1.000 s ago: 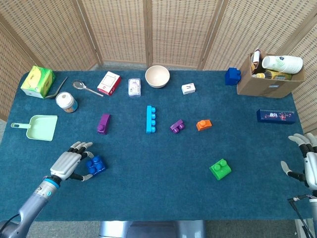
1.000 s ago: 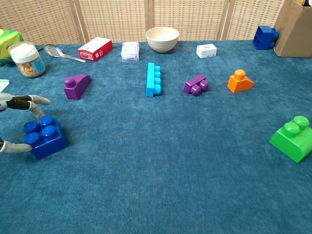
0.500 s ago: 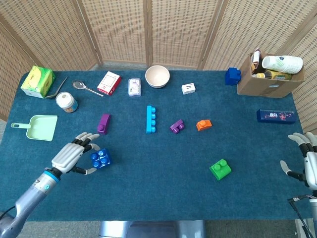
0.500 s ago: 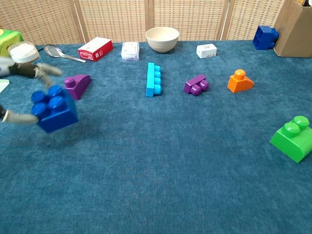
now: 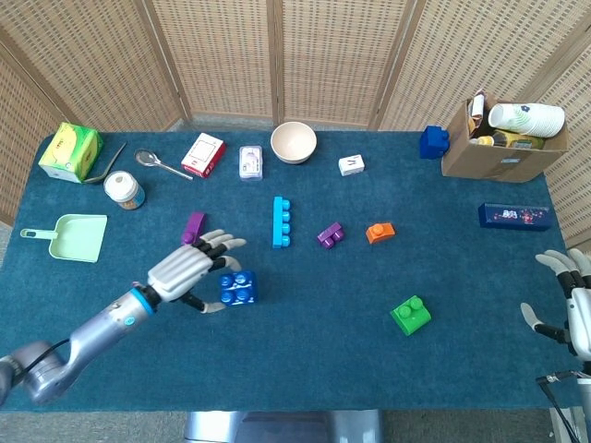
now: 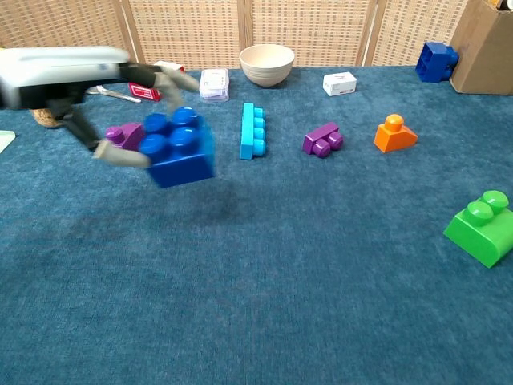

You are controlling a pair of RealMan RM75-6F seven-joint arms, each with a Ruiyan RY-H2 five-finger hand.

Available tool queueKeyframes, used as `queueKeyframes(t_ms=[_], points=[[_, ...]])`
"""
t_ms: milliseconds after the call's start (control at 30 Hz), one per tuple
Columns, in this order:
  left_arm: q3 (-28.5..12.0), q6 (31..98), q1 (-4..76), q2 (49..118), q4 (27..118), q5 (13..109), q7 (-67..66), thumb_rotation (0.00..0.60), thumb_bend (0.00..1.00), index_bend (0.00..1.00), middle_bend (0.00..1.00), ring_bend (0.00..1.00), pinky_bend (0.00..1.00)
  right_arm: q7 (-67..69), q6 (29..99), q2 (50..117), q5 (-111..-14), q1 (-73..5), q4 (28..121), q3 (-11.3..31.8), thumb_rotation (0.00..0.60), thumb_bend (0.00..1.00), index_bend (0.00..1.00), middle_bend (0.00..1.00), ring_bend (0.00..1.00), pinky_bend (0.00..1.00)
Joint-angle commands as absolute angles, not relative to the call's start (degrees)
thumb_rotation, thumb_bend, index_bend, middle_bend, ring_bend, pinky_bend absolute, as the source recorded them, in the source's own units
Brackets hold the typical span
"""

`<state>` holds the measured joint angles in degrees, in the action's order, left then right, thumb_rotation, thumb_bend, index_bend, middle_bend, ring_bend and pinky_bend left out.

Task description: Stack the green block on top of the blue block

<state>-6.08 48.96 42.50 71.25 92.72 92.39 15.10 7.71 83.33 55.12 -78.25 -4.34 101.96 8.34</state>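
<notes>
The left hand [image 5: 185, 272] grips the square dark-blue studded plastic block [image 5: 238, 287] clear of the blue cloth table [image 5: 305, 341], left of centre. The green two-stud plastic block [image 5: 410, 315] lies well apart, towards the right. Judgement: set the blue block down flat, studs up, near the green one and within the right hand's reach, releasing only once it rests square. The right hand [image 5: 571, 309] holds nothing, fingers spread, partly cut off at the frame edge. Motion blur in the chest view obscures which fingers contact the block.
</notes>
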Motion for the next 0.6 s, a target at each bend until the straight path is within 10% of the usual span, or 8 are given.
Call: queueKeyframes(t_ms=[33,600], points=[[-7.7,45.2,47.1,74.1,90.7,92.8,16.0,0.484,0.34,0.39,0.09,0.00,0.00,8.4,83.9,54.8,-79.0,-3.9,102.5,8.0,0.567,0.28,0.19,0.19,0.03,0.00],[-11.1,33.6,63.8,88.7,77.3,90.0,16.7,0.485,0.34,0.39,0.10,0.00,0.00,9.2,85.4,54.1,-81.6,-3.5,103.3,7.7,0.566,0.28,0.19,0.19,0.03,0.00]])
